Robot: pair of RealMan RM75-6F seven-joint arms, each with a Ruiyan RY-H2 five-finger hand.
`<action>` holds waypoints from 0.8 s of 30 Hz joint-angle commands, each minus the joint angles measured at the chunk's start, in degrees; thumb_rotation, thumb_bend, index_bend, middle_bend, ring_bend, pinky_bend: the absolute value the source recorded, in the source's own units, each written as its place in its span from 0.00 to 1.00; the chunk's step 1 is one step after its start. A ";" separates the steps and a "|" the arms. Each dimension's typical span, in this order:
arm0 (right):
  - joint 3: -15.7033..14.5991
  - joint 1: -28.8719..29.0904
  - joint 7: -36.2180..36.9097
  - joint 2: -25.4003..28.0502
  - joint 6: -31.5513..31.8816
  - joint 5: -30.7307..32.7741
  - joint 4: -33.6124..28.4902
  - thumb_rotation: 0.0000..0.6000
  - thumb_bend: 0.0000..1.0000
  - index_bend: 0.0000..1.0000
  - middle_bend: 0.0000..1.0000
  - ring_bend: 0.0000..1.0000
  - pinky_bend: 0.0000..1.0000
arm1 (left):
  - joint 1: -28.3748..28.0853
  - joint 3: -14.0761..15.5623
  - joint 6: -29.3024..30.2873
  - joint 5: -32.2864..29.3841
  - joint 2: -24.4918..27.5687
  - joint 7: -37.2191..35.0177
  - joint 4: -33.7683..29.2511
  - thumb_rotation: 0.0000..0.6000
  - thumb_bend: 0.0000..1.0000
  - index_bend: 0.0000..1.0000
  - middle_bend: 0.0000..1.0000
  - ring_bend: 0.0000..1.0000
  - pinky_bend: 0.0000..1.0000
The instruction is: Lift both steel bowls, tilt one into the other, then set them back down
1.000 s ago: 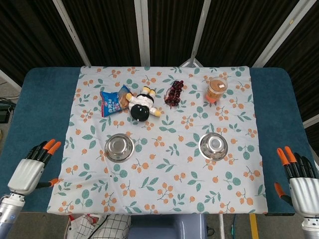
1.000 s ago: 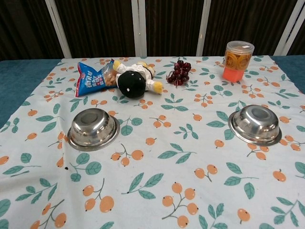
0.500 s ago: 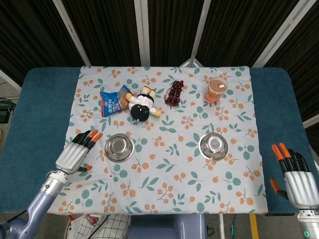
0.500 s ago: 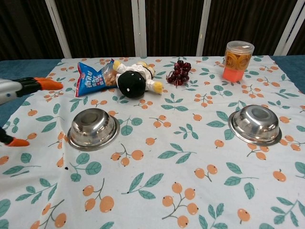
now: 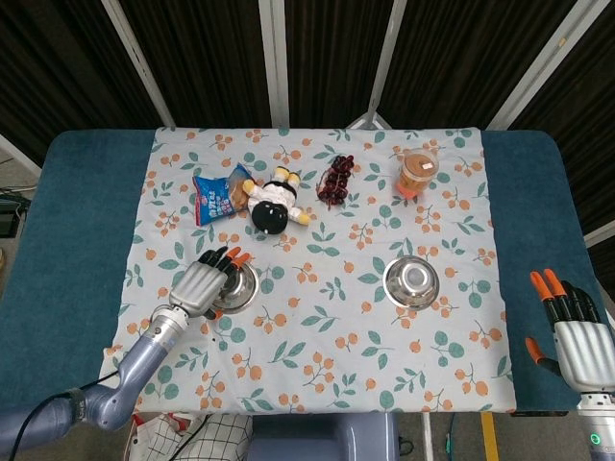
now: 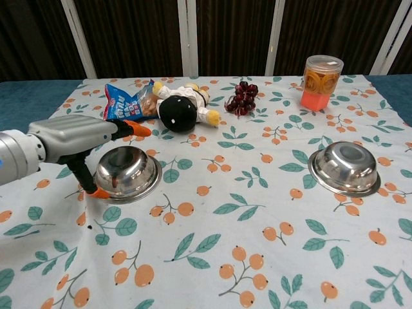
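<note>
Two steel bowls sit upside down on the floral cloth. The left bowl (image 5: pixel 237 285) (image 6: pixel 129 171) has my left hand (image 5: pixel 203 281) (image 6: pixel 77 141) at its left rim, fingers spread above the bowl and thumb down by the rim's near-left edge; whether it touches the rim I cannot tell. The right bowl (image 5: pixel 411 281) (image 6: pixel 344 168) stands alone. My right hand (image 5: pixel 578 332) hovers open off the table's front right corner, seen only in the head view.
Behind the left bowl lie a blue snack bag (image 5: pixel 215 196) (image 6: pixel 122 105) and a plush doll (image 5: pixel 272 201) (image 6: pixel 180 109). A bunch of dark grapes (image 5: pixel 335 180) (image 6: pixel 242 98) and an orange drink cup (image 5: pixel 418 172) (image 6: pixel 320 82) stand at the back.
My left hand has swept in from the table's left edge to the left bowl's rim. The right hand has shifted only slightly. Neither bowl has moved.
</note>
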 commanded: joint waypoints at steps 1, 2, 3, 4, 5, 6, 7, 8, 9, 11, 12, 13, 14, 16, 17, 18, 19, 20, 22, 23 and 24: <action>0.13 -0.12 0.56 0.28 0.29 0.21 -0.01 1.00 0.36 0.00 0.00 0.00 0.10 | -1.99 0.17 -0.64 -3.11 -1.98 2.64 1.82 0.99 0.16 0.00 0.00 0.00 0.11; 0.15 -0.15 0.76 0.38 0.37 0.25 0.00 1.00 0.36 0.00 0.00 0.00 0.10 | -2.26 0.22 -0.59 -3.75 -2.26 2.96 2.09 0.99 0.16 0.00 0.00 0.00 0.11; 0.17 -0.16 0.95 0.46 0.42 0.28 0.01 1.00 0.36 0.00 0.00 0.00 0.10 | -2.55 0.27 -0.63 -4.44 -2.54 3.24 2.42 0.99 0.16 0.00 0.00 0.00 0.11; 0.19 -0.18 1.18 0.53 0.47 0.33 0.01 1.00 0.36 0.00 0.00 0.00 0.10 | -2.86 0.34 -0.74 -5.09 -2.78 3.52 2.77 0.99 0.16 0.00 0.00 0.00 0.12; 0.21 -0.19 1.36 0.59 0.51 0.38 0.02 1.00 0.36 0.00 0.00 0.00 0.10 | -3.19 0.45 -0.97 -5.76 -3.01 3.76 3.14 0.99 0.16 0.00 0.01 0.00 0.13; 0.23 -0.20 1.43 0.62 0.52 0.43 0.04 1.00 0.36 0.00 0.00 0.00 0.10 | -3.36 0.51 -1.09 -6.08 -3.13 3.87 3.32 0.99 0.16 0.00 0.02 0.00 0.15; 0.29 -0.20 1.57 0.68 0.55 0.55 0.07 1.00 0.36 0.00 0.00 0.00 0.10 | -3.69 0.61 -1.25 -6.66 -3.39 4.11 3.67 0.99 0.17 0.01 0.03 0.00 0.17; 0.30 -0.19 1.67 0.72 0.51 0.65 0.07 1.00 0.36 0.00 0.00 0.00 0.10 | -3.95 0.70 -1.23 -7.11 -3.60 4.30 3.88 0.99 0.17 0.03 0.05 0.00 0.20; 0.30 -0.20 1.80 0.76 0.46 0.77 0.08 1.00 0.36 0.00 0.00 0.00 0.10 | -4.17 0.81 -1.05 -7.44 -3.78 4.55 4.04 0.99 0.17 0.05 0.07 0.00 0.22; 0.35 -0.16 2.03 0.83 0.34 0.98 0.07 1.00 0.36 0.00 0.00 0.00 0.10 | -4.56 1.09 -0.68 -7.91 -4.09 5.02 4.28 0.99 0.17 0.11 0.12 0.03 0.26; 0.36 -0.14 2.13 0.86 0.28 1.07 0.04 1.00 0.36 0.00 0.00 0.00 0.10 | -4.73 1.21 -0.50 -8.10 -4.24 5.16 4.39 0.99 0.18 0.15 0.16 0.07 0.29; 0.38 -0.12 2.23 0.90 0.21 1.18 0.01 1.00 0.36 0.00 0.00 0.00 0.10 | -4.91 1.38 -0.38 -8.31 -4.39 5.32 4.58 0.99 0.18 0.19 0.20 0.11 0.33; 0.40 -0.08 2.34 0.96 0.09 1.34 -0.04 1.00 0.36 0.00 0.00 0.00 0.10 | -5.16 1.59 -0.20 -8.64 -4.63 5.51 4.90 0.99 0.19 0.21 0.22 0.13 0.35; 0.38 -0.03 2.44 1.00 -0.04 1.45 -0.09 1.00 0.36 0.00 0.00 0.00 0.10 | -5.53 1.81 -0.16 -9.15 -4.99 5.63 5.41 1.00 0.21 0.28 0.30 0.21 0.42; 0.38 0.00 2.41 1.02 -0.11 1.53 -0.07 1.00 0.36 0.00 0.00 0.00 0.10 | -5.70 1.89 -0.17 -9.40 -5.16 5.59 5.65 1.00 0.22 0.30 0.32 0.23 0.44; 0.35 0.02 2.42 1.03 -0.20 1.59 -0.09 1.00 0.36 0.00 0.00 0.00 0.10 | -5.88 1.96 -0.14 -9.55 -5.34 5.54 5.94 1.00 0.22 0.32 0.35 0.25 0.46; 0.33 0.05 2.46 1.04 -0.26 1.61 -0.12 1.00 0.36 0.00 0.00 0.00 0.10 | -6.02 2.08 0.00 -9.58 -5.48 5.56 6.19 1.00 0.23 0.33 0.38 0.28 0.49; 0.32 0.07 2.51 1.07 -0.32 1.65 -0.16 1.00 0.36 0.00 0.00 0.00 0.10 | -6.14 2.19 0.18 -9.56 -5.60 5.53 6.37 1.00 0.23 0.34 0.40 0.29 0.51; 0.32 0.15 2.58 1.12 -0.50 1.80 -0.18 1.00 0.36 0.00 0.00 0.00 0.10 | -6.32 2.39 0.76 -9.20 -5.78 5.17 6.60 1.00 0.24 0.38 0.48 0.36 0.56; 0.34 0.19 2.61 1.13 -0.59 1.91 -0.14 1.00 0.36 0.00 0.00 0.00 0.10 | -6.35 2.46 0.95 -9.06 -5.81 4.96 6.64 1.00 0.24 0.39 0.50 0.38 0.57; 0.36 0.21 2.59 1.12 -0.67 2.03 -0.10 1.00 0.36 0.00 0.00 0.00 0.10 | -6.38 2.47 1.19 -8.88 -5.81 4.67 6.66 1.00 0.24 0.41 0.51 0.39 0.59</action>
